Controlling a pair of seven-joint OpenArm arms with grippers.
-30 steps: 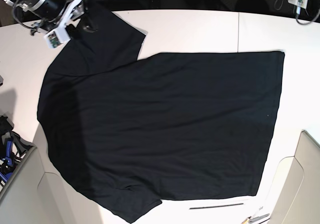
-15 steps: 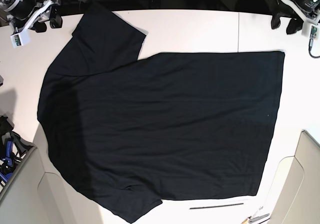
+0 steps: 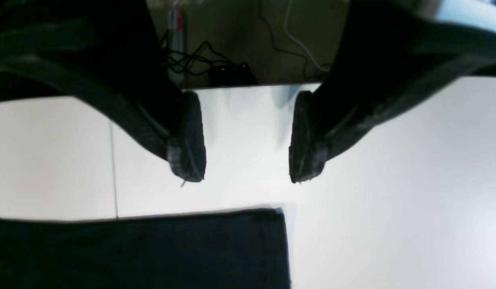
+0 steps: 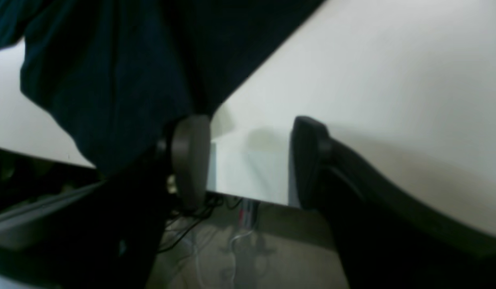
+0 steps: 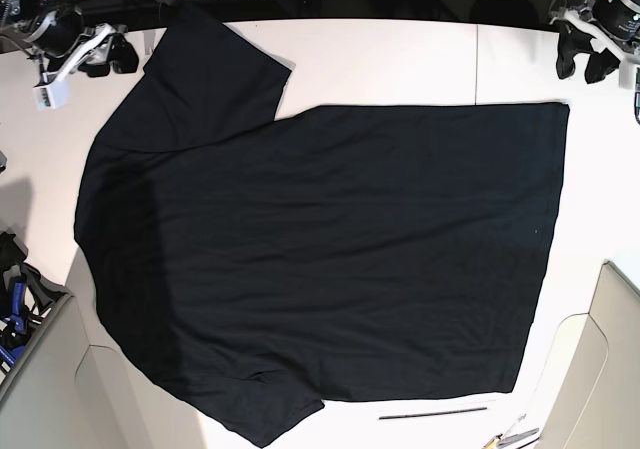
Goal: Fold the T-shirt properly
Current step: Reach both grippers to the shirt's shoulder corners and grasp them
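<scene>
The black T-shirt (image 5: 330,249) lies spread flat on the white table (image 5: 400,59), with one sleeve at the back left and the other at the front left. My right gripper (image 5: 110,57) hovers just left of the back sleeve. In the right wrist view my right gripper (image 4: 248,160) stands open over the table edge, with the sleeve (image 4: 103,80) beside one finger and nothing between the jaws. My left gripper (image 5: 583,62) is above the table at the back right, beyond the hem corner. Seen from its wrist, my left gripper (image 3: 246,172) is open and empty, and the T-shirt corner (image 3: 151,249) lies just ahead.
A thin dark rod (image 5: 432,412) and small tools (image 5: 515,436) lie near the front edge. Beige panels stand at the front left (image 5: 50,379) and front right (image 5: 600,369). Blue-handled items (image 5: 15,314) sit at the left edge. Cables and a power strip (image 3: 175,24) lie behind the table.
My right gripper has left the back sleeve and pulled away to the left, its jaws wider. My left gripper has come into view at the back right and dropped slightly toward the hem corner.
</scene>
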